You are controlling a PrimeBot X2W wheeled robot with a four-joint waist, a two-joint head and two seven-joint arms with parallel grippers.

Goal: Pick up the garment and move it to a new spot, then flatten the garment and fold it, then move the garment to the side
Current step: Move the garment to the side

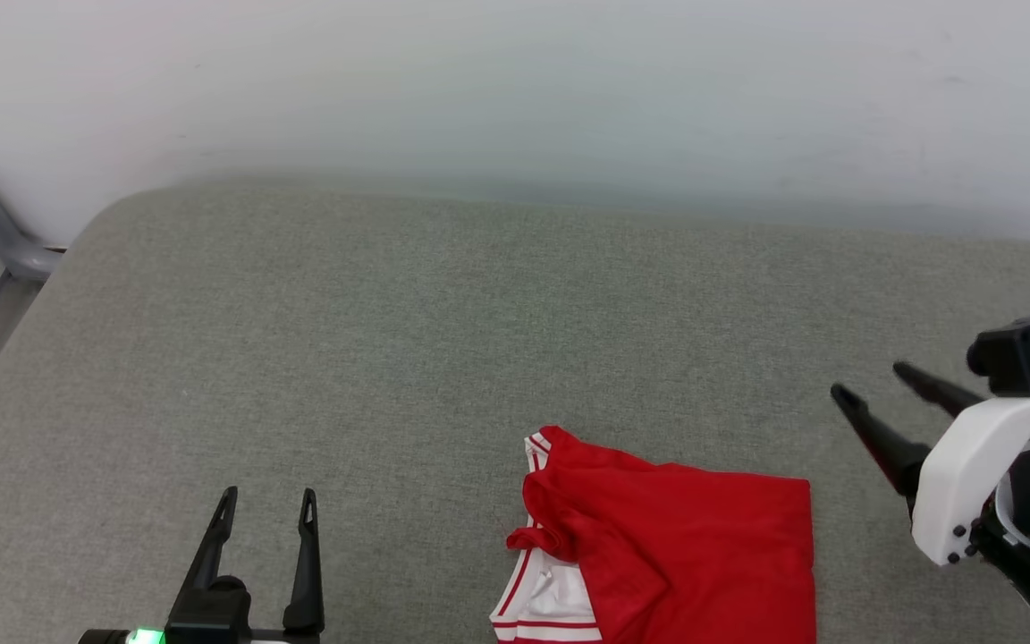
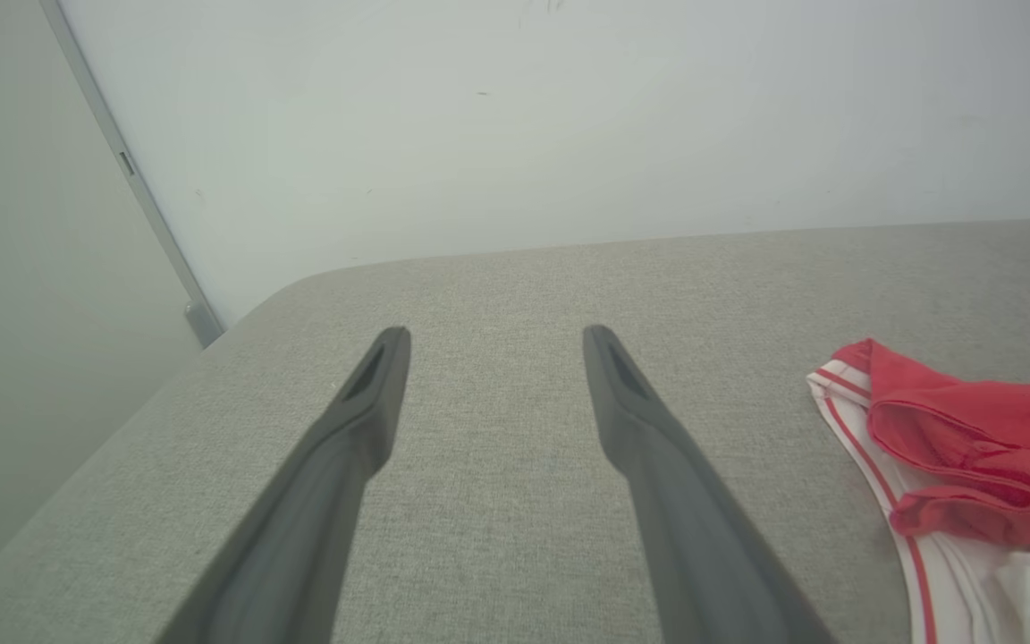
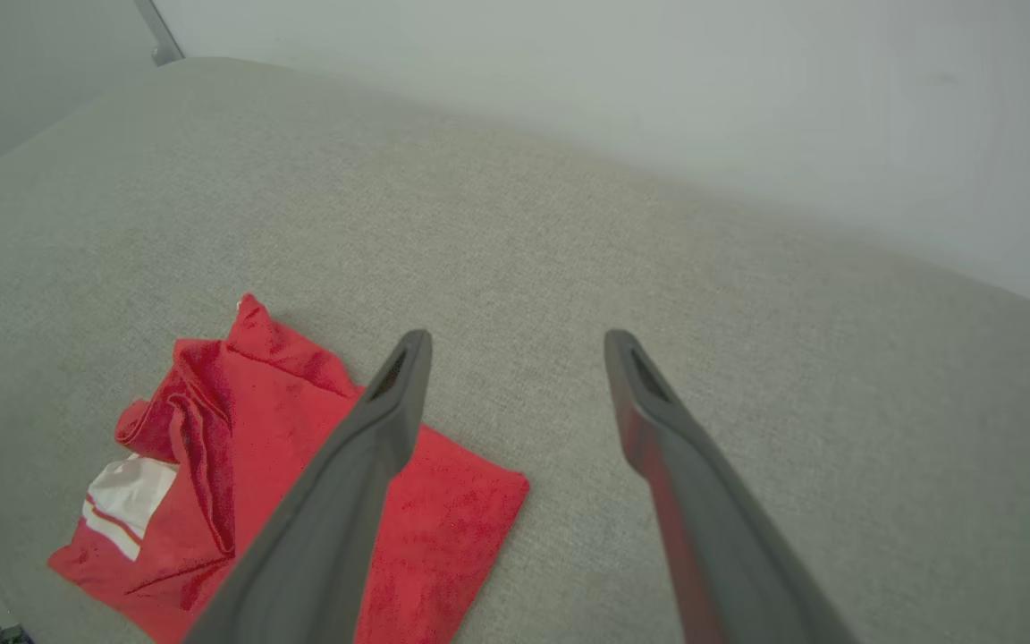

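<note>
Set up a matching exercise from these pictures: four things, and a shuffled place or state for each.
Things:
1. garment
2. left gripper
3. right gripper
4. wall

Places or states:
A. open, at the head view's right edge
B. pale, behind the grey surface
C. red, lying rumpled
D. open, at the head view's lower left

Pairs: 1-C, 2-D, 3-A, 4-B

The red garment (image 1: 694, 546) lies rumpled and partly folded on the grey surface, white striped-trim sleeve showing.
</note>
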